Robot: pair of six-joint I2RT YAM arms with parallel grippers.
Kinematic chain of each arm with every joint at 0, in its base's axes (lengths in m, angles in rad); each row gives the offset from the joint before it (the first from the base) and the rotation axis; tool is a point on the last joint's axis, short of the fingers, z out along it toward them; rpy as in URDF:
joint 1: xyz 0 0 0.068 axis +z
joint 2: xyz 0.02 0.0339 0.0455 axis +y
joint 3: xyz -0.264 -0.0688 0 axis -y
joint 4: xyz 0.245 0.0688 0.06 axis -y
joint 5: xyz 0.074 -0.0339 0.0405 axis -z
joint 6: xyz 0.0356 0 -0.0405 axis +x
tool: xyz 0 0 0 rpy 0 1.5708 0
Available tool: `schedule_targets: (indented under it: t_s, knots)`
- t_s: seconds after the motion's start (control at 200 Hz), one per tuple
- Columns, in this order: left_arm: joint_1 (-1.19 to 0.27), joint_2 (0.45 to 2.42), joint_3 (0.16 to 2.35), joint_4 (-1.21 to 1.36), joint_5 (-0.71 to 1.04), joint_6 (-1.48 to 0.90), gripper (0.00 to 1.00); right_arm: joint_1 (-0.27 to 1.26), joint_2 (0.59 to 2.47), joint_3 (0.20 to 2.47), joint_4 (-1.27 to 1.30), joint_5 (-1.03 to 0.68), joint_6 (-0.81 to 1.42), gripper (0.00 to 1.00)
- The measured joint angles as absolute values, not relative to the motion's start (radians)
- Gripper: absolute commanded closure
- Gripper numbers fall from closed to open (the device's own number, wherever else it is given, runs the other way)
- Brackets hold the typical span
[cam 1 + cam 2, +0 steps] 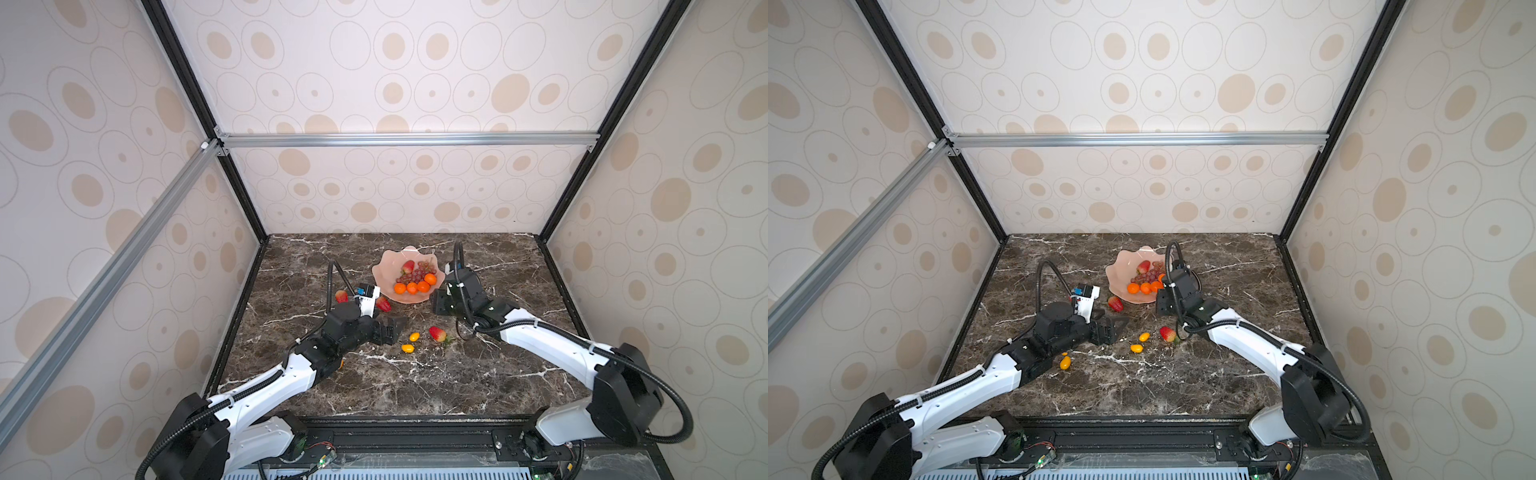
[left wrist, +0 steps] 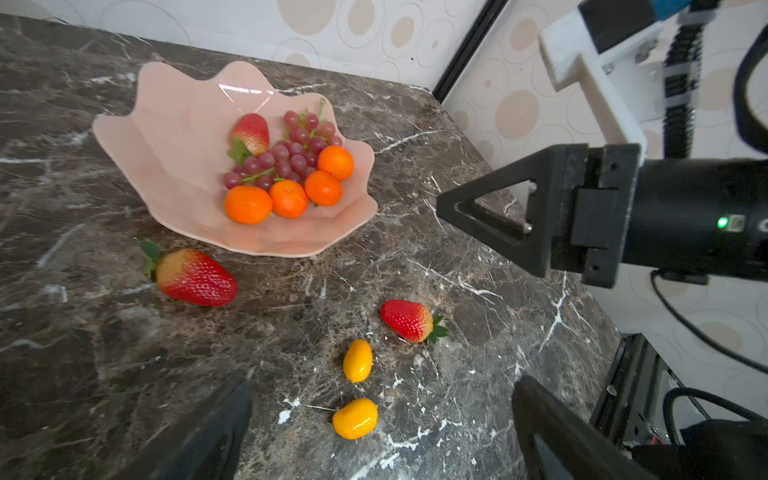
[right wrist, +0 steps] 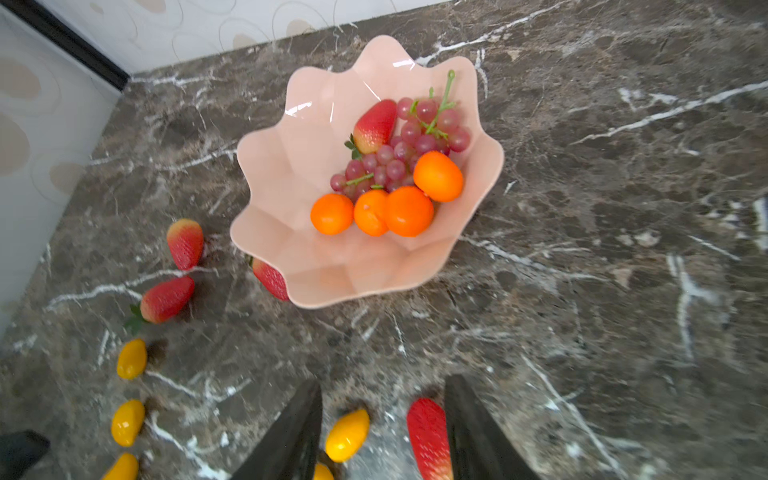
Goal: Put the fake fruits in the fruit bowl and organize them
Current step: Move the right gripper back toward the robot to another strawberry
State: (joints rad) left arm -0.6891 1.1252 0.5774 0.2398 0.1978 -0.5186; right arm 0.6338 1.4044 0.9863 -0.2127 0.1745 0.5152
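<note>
My left fingers (image 1: pixel 395 329) stand spread wide and empty over the surface (image 1: pixel 374 386), near two yellow oval fruits (image 1: pixel 414 336) and a loose strawberry (image 1: pixel 437 333). Farther back, the fruit bowl (image 1: pixel 387 261) holds grapes (image 1: pixel 417 273), four tangerines (image 1: pixel 412 287) and another strawberry (image 1: pixel 408 266). My right fingers (image 1: pixel 439 303), partly parted and empty, hover just beside it.

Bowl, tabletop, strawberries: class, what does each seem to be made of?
Bowl: probably glossy plastic, possibly glazed ceramic; sharp white glints on faceted pink walls.
Tabletop: polished marble or marble-look laminate; white veins through brown.
Strawberries: likely moulded plastic; regular seed dimples, waxy sheen.
</note>
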Motion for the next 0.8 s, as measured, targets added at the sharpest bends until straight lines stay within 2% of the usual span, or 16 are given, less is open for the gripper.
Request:
schedule_targets:
  t_s: [0.09,0.26,0.545,0.8]
  knots:
    - [-0.733,1.147,0.568,0.278,0.188,-0.520,0.02,0.619,1.340,0.960,-0.286,0.139,0.421,0.47]
    - [-0.803,1.213,0.561,0.347,0.181,-0.531,0.02,0.554,1.315,0.966,-0.447,0.010,0.259,0.47]
    - [-0.861,1.243,0.546,0.415,0.171,-0.546,0.02,0.395,1.481,0.960,-0.540,-0.325,0.177,0.48]
    - [-0.894,1.245,0.528,0.433,0.164,-0.553,0.02,0.378,1.573,0.952,-0.522,-0.439,0.150,0.42]
